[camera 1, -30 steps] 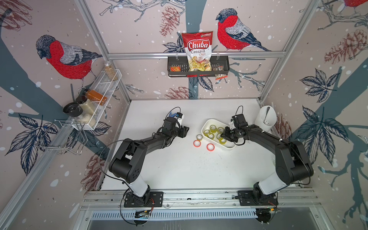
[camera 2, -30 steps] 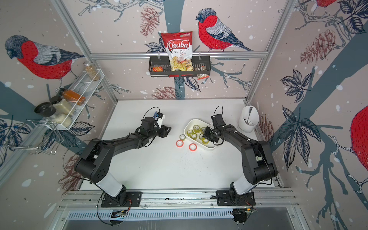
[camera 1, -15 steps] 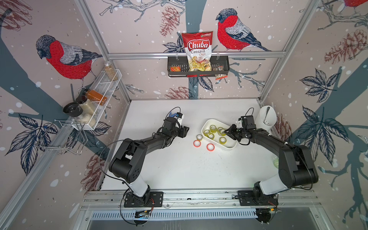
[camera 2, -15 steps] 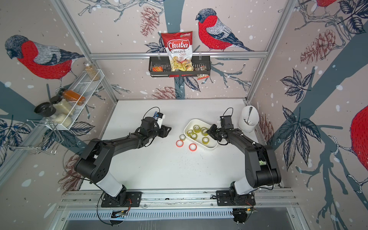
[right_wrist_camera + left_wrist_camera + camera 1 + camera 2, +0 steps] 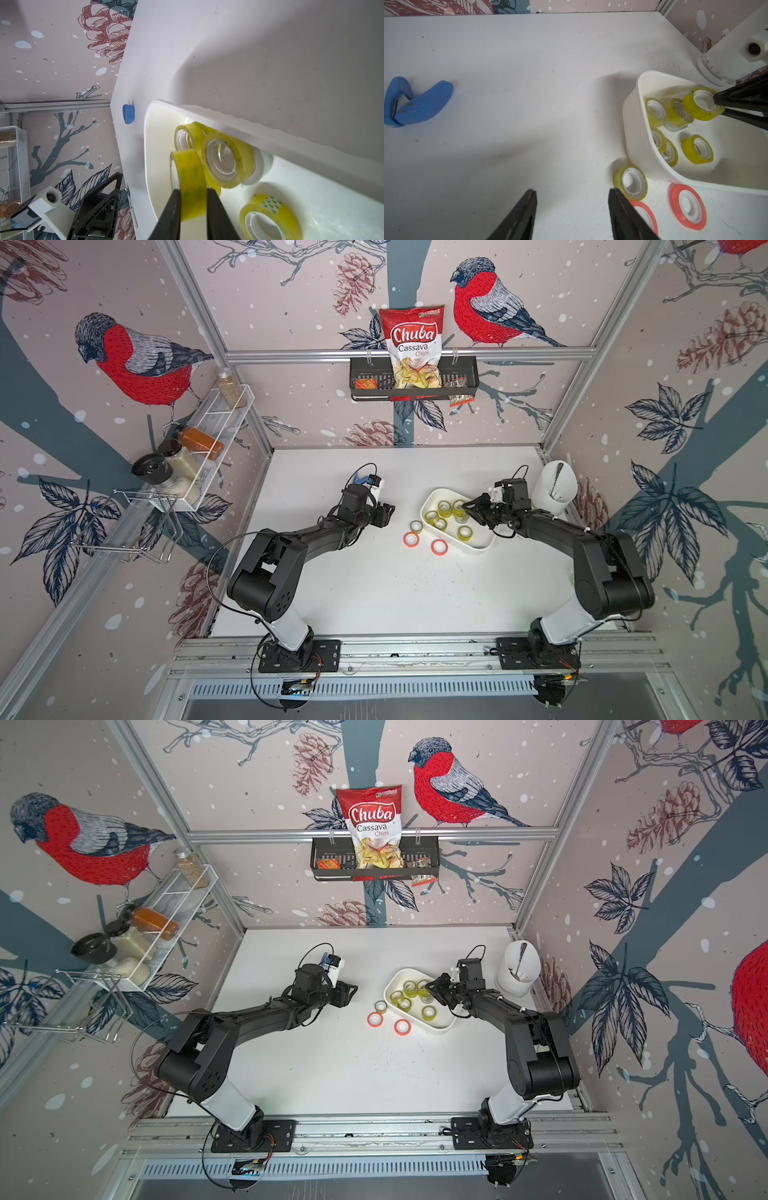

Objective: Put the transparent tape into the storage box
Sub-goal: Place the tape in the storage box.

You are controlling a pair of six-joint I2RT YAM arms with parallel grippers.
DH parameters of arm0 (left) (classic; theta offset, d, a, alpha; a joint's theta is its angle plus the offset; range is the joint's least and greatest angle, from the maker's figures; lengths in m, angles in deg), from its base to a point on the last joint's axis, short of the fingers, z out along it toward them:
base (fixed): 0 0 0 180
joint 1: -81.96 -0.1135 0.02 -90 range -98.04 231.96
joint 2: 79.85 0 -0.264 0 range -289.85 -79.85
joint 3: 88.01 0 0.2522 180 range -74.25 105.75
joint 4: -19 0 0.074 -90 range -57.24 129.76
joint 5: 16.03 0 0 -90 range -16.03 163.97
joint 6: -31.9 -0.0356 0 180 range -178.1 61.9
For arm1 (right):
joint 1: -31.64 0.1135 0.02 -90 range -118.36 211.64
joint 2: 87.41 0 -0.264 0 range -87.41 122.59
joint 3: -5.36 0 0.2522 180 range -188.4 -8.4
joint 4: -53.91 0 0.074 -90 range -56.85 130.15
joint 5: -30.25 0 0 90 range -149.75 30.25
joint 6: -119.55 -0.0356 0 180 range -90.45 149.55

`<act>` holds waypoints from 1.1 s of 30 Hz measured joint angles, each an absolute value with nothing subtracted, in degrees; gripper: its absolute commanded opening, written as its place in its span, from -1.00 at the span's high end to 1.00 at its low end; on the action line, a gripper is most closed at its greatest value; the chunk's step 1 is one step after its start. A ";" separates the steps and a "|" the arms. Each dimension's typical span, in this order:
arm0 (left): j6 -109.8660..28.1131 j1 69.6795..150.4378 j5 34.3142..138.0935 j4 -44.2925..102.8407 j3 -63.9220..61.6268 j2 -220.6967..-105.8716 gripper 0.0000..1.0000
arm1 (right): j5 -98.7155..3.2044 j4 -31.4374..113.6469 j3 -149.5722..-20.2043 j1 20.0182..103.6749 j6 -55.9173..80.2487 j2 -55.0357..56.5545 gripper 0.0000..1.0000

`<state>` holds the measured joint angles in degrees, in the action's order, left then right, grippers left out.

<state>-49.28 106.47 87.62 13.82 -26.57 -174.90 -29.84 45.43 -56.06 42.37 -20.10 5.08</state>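
Right tool [image 5: 193, 190] grips a transparent tape roll [image 5: 187, 166] over the storage box [image 5: 632, 128] — release low, off the pile [image 5: 226, 160]; left tool [image 5: 572, 190] hovers open, empty, at 9 o'clock.

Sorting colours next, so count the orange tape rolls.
2 orange rolls, flat on the table just outside the storage box: one by the loose yellowish roll, one further along. None seems hidden.
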 measured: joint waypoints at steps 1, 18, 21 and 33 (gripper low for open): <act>-49.30 106.47 87.60 13.82 -26.55 -174.90 -0.20 | -29.84 45.80 -56.06 42.37 -20.23 5.37 0.50; -49.32 106.25 87.60 13.82 -26.18 -175.03 -0.19 | -31.33 46.50 -56.87 41.82 -21.32 7.79 0.47; -49.32 106.25 87.60 13.82 -26.11 -175.03 -0.19 | -31.35 46.44 -57.06 41.82 -21.32 8.01 0.38; -49.28 106.25 87.62 13.82 -26.05 -175.07 -0.19 | -33.12 43.47 -57.08 41.78 -19.97 4.91 0.10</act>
<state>-49.28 106.25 87.62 13.82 -26.05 -175.07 -33.12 43.47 -57.08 41.78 -19.97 4.91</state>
